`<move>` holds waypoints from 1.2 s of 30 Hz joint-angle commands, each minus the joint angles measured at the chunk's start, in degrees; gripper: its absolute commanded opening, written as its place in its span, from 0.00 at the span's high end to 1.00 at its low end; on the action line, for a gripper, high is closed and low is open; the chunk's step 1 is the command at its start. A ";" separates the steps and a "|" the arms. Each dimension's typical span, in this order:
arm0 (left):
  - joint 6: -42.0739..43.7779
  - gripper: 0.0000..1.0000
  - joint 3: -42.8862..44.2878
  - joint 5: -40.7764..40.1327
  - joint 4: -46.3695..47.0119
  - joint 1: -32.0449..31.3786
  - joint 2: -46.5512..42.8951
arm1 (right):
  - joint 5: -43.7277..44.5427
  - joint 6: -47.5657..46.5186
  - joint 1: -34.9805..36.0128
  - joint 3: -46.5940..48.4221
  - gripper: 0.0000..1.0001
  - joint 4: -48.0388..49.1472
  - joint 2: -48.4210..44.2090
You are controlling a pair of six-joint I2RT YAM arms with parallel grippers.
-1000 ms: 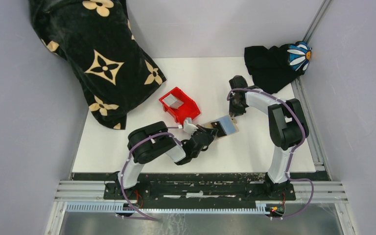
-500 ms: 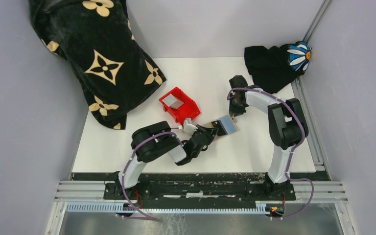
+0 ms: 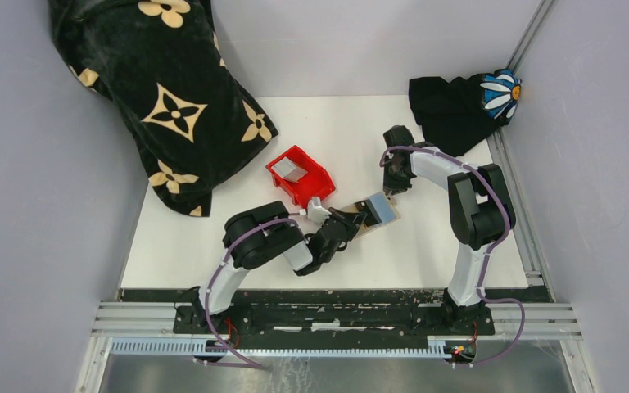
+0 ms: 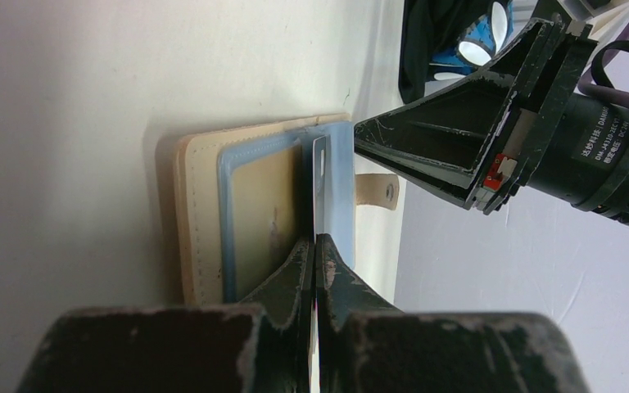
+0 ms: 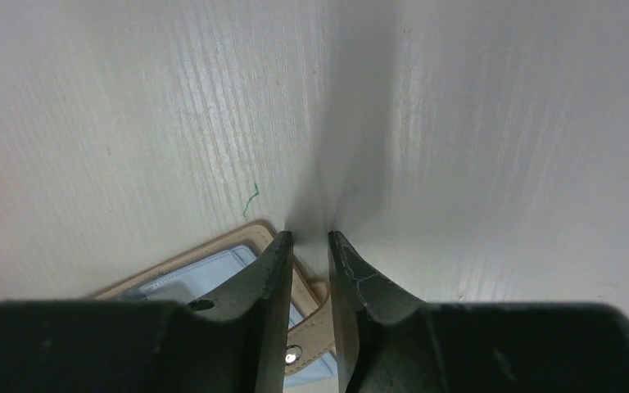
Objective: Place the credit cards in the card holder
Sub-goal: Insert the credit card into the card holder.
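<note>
The card holder (image 3: 376, 212) lies open on the white table, tan outside (image 4: 201, 213) with pale blue lining (image 5: 188, 274). My left gripper (image 3: 355, 216) (image 4: 313, 241) is shut on a thin credit card (image 4: 320, 184), held on edge with its front end over the holder's inner pocket. My right gripper (image 3: 391, 190) (image 5: 309, 237) stands at the holder's far edge, jaws a narrow gap apart. The snap tab (image 5: 311, 331) (image 4: 374, 190) lies under that gap, not clamped. Another grey credit card (image 3: 295, 171) rests in the red bin (image 3: 311, 188).
A large black cloth with cream flower prints (image 3: 164, 90) covers the back left. At the back right corner lies a black cloth with a blue-and-white daisy (image 3: 467, 102). Grey walls close in the table on three sides.
My left arm's elbow has crept a little to the right, with the card still pinched. The right arm and the holder have stayed put.
</note>
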 commanded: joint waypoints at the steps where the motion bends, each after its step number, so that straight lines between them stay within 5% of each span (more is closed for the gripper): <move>1: -0.80 0.96 1.80 1.58 -1.89 0.28 1.95 | -1.91 0.53 0.04 -0.97 0.71 -0.70 3.41; 11: 2.76 0.76 4.16 4.93 -11.75 0.22 -1.09 | -2.74 0.62 0.04 -1.32 0.71 -0.49 3.49; 36: 6.33 0.63 2.49 3.56 -30.17 -0.21 -10.17 | -2.38 0.82 0.06 -3.17 0.71 0.29 0.32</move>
